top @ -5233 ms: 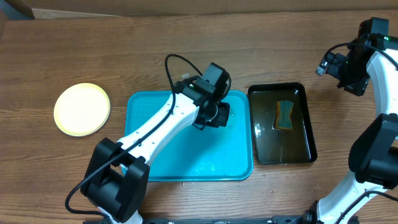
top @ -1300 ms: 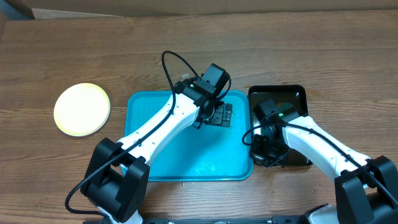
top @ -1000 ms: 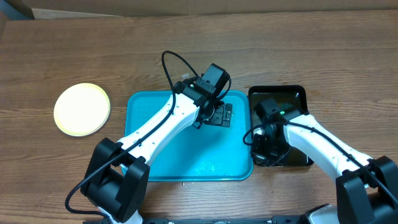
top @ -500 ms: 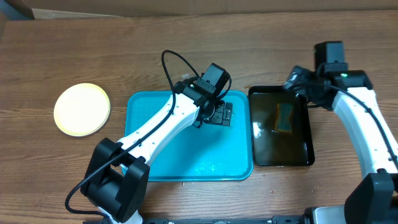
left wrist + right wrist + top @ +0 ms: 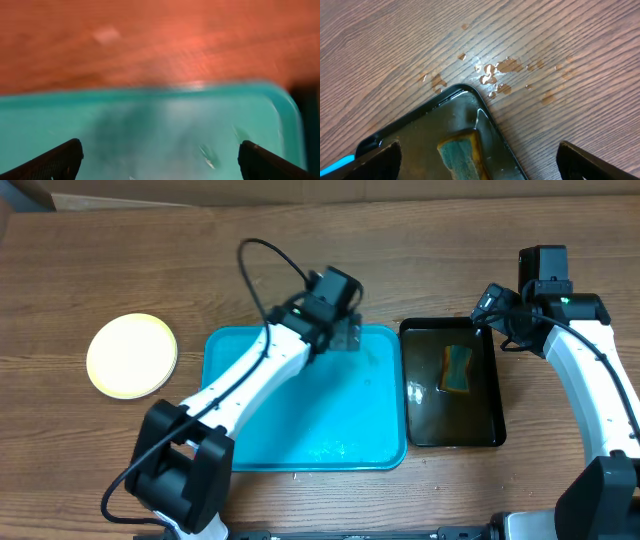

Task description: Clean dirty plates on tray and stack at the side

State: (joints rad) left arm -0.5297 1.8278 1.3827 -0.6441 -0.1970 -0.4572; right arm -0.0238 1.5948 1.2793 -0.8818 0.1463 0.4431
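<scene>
Parking the pale yellow plate [image 5: 132, 356] near the left edge of the bench [image 5: 150, 250], well apart from the tray [image 5: 300, 420], apparently as the stacking spot at the side; being unable to tell from above about any plates underneath. Showing no plate on the tray, only wet streaks [image 5: 335, 448] toward its far edge, so probably nearing the end of the job. Soaking the sponge [image 5: 458, 367] in the black tray [image 5: 430, 425], just beside the tray's right edge, presumably for wetting between wipes.

Stretching the left arm [image 5: 250, 375] diagonally from the bench's near edge, hovering the left gripper [image 5: 160, 155] above the tray's far edge near its far right corner, jaws spread wide and gripping nothing. Bending the right arm [image 5: 600, 380] in from the bench's right edge, poising the right gripper [image 5: 480, 157] over the black tray's far right corner, jaws likewise wide apart and empty, with droplets [image 5: 495, 70] on the bench just beyond.
</scene>
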